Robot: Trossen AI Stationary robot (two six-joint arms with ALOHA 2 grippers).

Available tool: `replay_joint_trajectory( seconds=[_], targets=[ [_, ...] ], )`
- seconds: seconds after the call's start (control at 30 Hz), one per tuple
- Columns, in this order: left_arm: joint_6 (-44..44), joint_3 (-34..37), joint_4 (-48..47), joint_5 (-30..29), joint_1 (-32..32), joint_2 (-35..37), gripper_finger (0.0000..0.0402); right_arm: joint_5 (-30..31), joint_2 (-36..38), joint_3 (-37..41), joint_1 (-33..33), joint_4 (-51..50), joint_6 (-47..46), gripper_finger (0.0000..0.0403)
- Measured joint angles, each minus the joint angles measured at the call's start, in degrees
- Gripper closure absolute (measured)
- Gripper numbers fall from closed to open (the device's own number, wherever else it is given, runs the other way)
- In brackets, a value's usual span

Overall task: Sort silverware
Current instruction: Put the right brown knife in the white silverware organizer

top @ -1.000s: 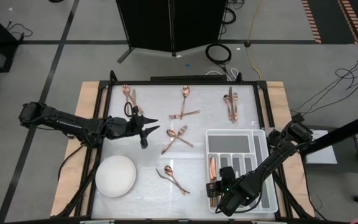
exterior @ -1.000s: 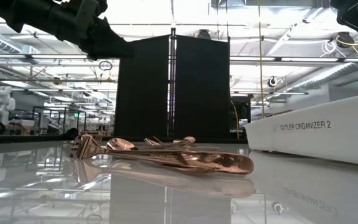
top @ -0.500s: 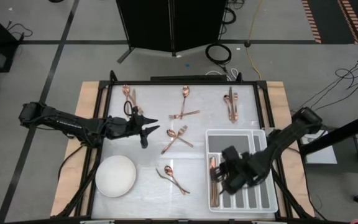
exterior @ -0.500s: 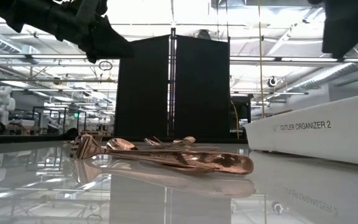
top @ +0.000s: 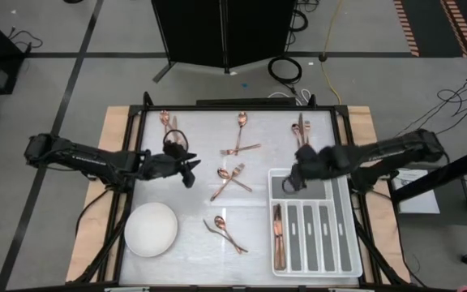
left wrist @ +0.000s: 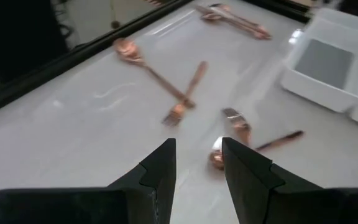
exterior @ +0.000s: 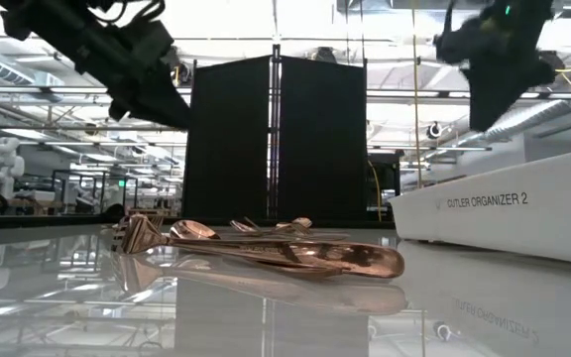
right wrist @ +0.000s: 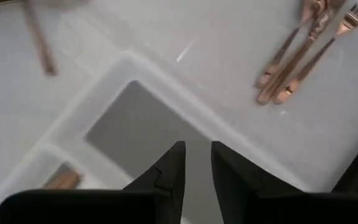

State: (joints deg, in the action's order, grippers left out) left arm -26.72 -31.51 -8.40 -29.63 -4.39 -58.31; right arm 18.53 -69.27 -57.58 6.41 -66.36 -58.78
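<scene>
Right tool (top: 292, 180), fingers slightly apart and empty, hovers over the white tray (top: 343, 261); next it must fetch the silverware (top: 302, 136) nearby. Left tool (top: 190, 167) moves, parted.

A tall black panel (top: 224, 32) stands behind the table on a grey floor (top: 47, 73) marked with dark lines.

Bright overhead lights; glare and mirror reflections on my table (exterior: 87, 297) below the silverware (exterior: 295, 256); both wrist views motion-blurred.
</scene>
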Motion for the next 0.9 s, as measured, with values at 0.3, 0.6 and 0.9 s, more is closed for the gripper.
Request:
replay_joint_trajectory(
  seconds=[0.3, 0.6, 0.9],
  targets=[
    [0.09, -0.04, 0.56, -0.22, 4.65, -3.65, 0.0272, -8.46, 4.09, 9.95, -24.28, 11.76, 15.90, 0.0335],
    [6.44, -0.04, 7.99, 9.08, 10.02, -8.81, 0.0272, -16.84, -7.88, 9.92, -43.39, 19.39, 33.35, 0.0335],
    [9.30, -0.07, 9.26, 11.83, 10.85, -9.22, 0.0272, -17.36, -17.81, 9.50, -50.95, 24.27, 39.06, 0.0335]
  ],
)
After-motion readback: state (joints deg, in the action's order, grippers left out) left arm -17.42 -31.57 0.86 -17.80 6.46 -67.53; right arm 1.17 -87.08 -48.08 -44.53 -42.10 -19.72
